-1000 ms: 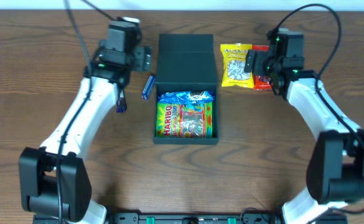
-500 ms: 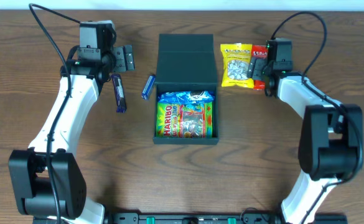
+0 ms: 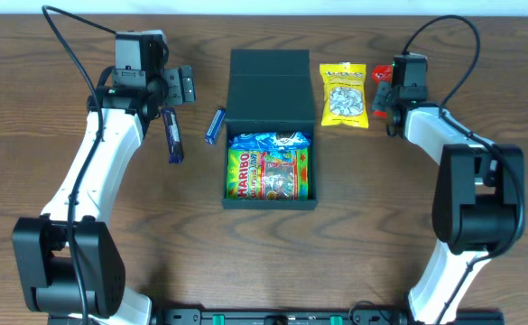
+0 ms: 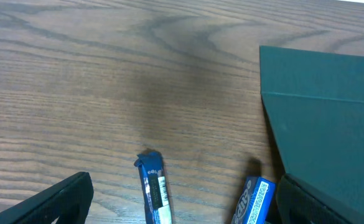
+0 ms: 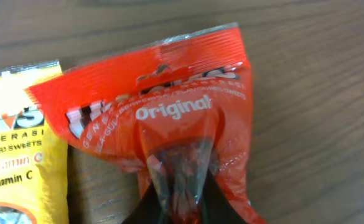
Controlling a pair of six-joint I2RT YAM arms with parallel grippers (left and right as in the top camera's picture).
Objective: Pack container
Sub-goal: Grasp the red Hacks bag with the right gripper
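Note:
The dark teal container (image 3: 226, 171) stands open mid-table, its flap lid (image 3: 271, 81) folded back; the lid's edge fills the right side in the left wrist view (image 4: 325, 106). Inside lie a Haribo bag (image 3: 271, 173) and a blue packet (image 3: 268, 140). My right gripper (image 3: 385, 95) is shut on a red snack packet (image 5: 169, 106), pinching its lower middle between the fingers (image 5: 182, 199). My left gripper (image 3: 184, 88) hangs open above a blue bar (image 4: 154, 190) and a small blue pack (image 4: 253, 202).
A yellow sweets packet (image 3: 345, 93) lies just left of the red one, its edge showing in the right wrist view (image 5: 14, 155). The blue bar (image 3: 173, 135) and the blue pack (image 3: 215, 125) lie left of the container on the wooden table.
My right gripper has closed on the red packet and drawn it slightly right of the yellow one. The left arm swung left earlier and has since stayed still, open.

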